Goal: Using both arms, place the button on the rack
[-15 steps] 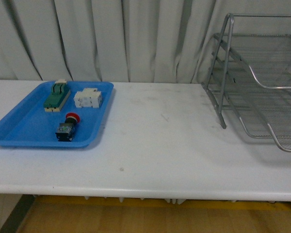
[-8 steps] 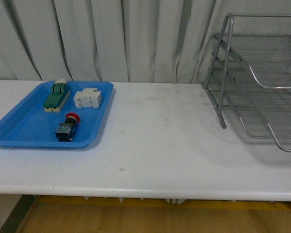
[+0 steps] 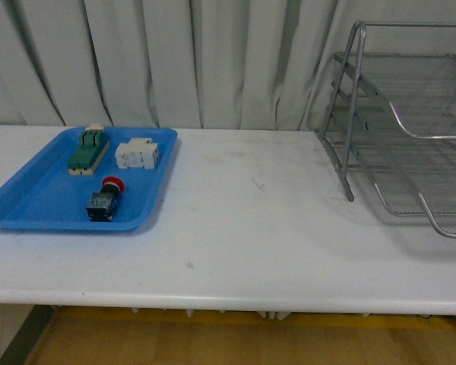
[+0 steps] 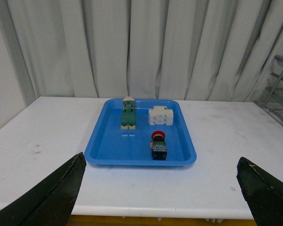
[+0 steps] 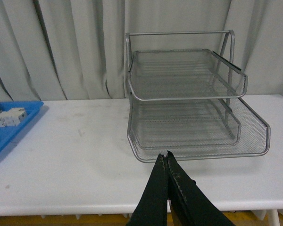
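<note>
Two claws to report, and they stand quite differently. My left gripper (image 4: 160, 161) is spread wide: in the left wrist view its two dark fingers (image 4: 56, 193) sit far apart at the edges of the frame, with nothing between them. My right gripper (image 5: 164, 155) is pressed together, the fingertips touching in a thin point and pinching nothing.

Now the button (image 3: 106, 199), the one that matters. It lies on its side on the floor of the blue tray (image 3: 30, 190), red cap pointing roughly to twelve o'clock toward the curtain (image 3: 175, 61) and dark body nearer me. From the left wrist the button (image 4: 159, 144) shows just inside the tray's (image 4: 113, 146) near rim.

It has company in there. The green-topped block (image 3: 89, 150) sits at eleven o'clock from the button, and the white component (image 3: 137, 155) at one o'clock, each apart from it (the same pair shows from the left wrist, the green-topped block (image 4: 128, 117) and the white component (image 4: 160, 116) side by side).

Across the white table (image 3: 251, 228), out at three o'clock from the tray and well apart from it, stands the rack (image 3: 395, 129), silver mesh shelves in a tubular frame. My right wrist looks straight at the rack (image 5: 188, 99), and the shelves I can see hold nothing. The tray's corner (image 5: 14, 127) just shows at that view's edge.
</note>
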Available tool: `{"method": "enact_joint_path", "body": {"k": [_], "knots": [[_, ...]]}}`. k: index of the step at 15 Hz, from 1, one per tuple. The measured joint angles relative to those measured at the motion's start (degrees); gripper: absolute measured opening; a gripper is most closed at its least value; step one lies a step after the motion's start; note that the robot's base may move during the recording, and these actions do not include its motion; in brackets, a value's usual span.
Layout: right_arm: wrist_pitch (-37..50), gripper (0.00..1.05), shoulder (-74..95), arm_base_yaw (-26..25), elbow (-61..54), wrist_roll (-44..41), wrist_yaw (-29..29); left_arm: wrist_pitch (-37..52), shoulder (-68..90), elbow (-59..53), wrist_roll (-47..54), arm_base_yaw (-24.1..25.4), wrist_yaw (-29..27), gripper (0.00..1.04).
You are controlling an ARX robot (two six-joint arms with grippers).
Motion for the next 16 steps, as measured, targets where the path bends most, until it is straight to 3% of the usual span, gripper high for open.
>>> {"method": "enact_joint_path", "body": {"k": [1, 2, 9, 11, 12, 13, 16], "knots": [[0.1, 0.02, 0.0, 0.0, 0.0, 0.0, 0.0, 0.0, 0.0, 0.0, 0.0, 0.0, 0.0, 0.98], [0.1, 0.1, 0.0, 0.0, 0.0, -0.1, 0.0, 0.0, 0.0, 0.0, 0.0, 0.0, 0.0, 0.98], [0.1, 1.0, 0.0, 0.0, 0.0, 0.0, 0.0, 0.0, 0.0, 0.0, 0.0, 0.0, 0.0, 0.98], [0.1, 0.98, 0.0, 0.0, 0.0, 0.0, 0.0, -0.8, 0.1, 0.1, -0.3, 0.0, 0.2, 0.98], [0.1, 0.98, 0.0, 0.0, 0.0, 0.0, 0.0, -13.8, 7.0, 5.6, -5.2, 1.7, 4.6, 0.98], [0.1, 0.98, 0.0, 0.0, 0.0, 0.0, 0.0, -17.0, 14.0, 10.3, -9.9, 2.8, 6.2, 0.98], [0.1, 0.98, 0.0, 0.0, 0.0, 0.0, 0.0, 4.4, 37.0, 19.7, -8.7, 8.8, 11.5, 0.98]]}}
